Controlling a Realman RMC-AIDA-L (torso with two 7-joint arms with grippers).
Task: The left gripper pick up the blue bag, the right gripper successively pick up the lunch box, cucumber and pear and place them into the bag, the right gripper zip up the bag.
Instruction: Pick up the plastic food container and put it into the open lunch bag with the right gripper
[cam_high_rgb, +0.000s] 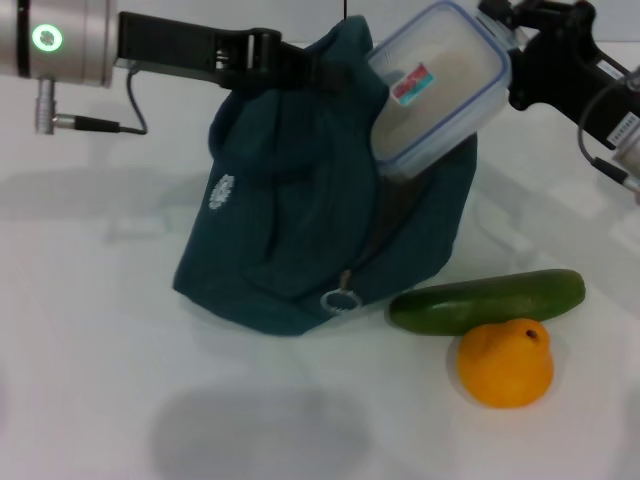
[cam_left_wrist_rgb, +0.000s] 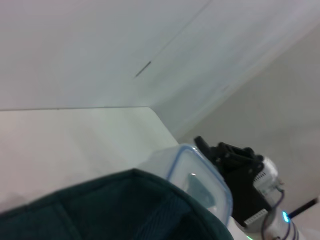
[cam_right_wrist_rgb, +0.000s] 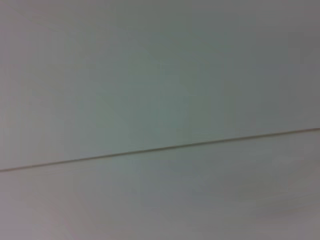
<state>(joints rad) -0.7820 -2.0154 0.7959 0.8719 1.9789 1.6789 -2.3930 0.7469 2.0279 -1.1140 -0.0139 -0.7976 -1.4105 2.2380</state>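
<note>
white table (cam_high_rgb: 90, 400) | right gripper (cam_high_rgb: 512, 45) clamps lunch box (cam_high_rgb: 440, 85) | left gripper (cam_high_rgb: 290, 68) grips blue bag (cam_high_rgb: 290, 240)

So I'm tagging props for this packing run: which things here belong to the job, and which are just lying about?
Job: blue bag, lunch box, cucumber, pear, left gripper holding the bag's top, right gripper on the lunch box.
Lying about: nothing but the white table.

No legible text — lunch box (cam_high_rgb: 440, 85) label and bag (cam_high_rgb: 300, 230) emblem unreadable.
</note>
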